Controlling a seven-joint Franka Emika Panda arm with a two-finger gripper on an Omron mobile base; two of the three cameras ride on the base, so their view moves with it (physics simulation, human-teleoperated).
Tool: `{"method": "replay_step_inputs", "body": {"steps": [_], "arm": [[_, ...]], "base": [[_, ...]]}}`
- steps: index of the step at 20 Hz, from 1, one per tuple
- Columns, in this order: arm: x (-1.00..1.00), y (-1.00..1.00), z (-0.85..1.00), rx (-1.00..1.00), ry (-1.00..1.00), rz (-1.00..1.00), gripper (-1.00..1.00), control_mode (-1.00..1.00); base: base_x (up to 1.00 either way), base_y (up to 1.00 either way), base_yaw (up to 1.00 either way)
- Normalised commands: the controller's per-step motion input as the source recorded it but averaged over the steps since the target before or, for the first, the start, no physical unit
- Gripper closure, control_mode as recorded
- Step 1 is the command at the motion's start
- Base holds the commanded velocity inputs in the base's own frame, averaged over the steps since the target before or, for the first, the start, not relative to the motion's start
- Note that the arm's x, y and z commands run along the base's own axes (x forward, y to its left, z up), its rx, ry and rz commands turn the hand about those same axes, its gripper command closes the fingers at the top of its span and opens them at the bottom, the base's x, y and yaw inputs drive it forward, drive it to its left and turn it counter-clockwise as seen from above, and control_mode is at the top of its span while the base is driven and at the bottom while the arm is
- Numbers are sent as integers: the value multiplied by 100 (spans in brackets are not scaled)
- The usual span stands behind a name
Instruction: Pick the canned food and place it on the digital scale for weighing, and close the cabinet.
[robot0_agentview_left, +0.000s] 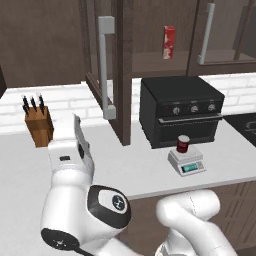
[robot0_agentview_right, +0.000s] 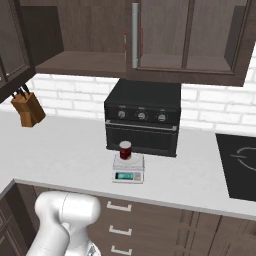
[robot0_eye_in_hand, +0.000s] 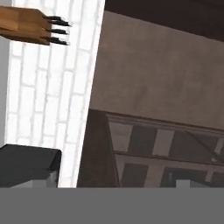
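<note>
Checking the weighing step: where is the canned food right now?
The canned food stands upright on the digital scale, on the counter just in front of the black oven; in the right base view it is near centre, below the oven door.

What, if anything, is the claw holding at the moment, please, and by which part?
Nothing is held. The can stands on the scale, and the hand view shows nothing in front of the claw.

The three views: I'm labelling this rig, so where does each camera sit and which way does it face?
Left base view: behind the arm's left, facing the counter; white arm at the bottom.
Right base view: behind its right, facing the oven; arm lower left.
Hand view: on the hand, rolled sideways, facing the knife block and wall.
Both base views share the canned food on the digital scale.
</note>
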Motion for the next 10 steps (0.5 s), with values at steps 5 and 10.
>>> {"method": "replay_step_inputs", "body": {"steps": [5, 10], "arm": [[38, -3, 7, -3, 0, -25, -100, -100], [28, 1, 21, -3, 2, -19, -100, -100]], "base": [[0, 0, 0], [0, 0, 0]]}}
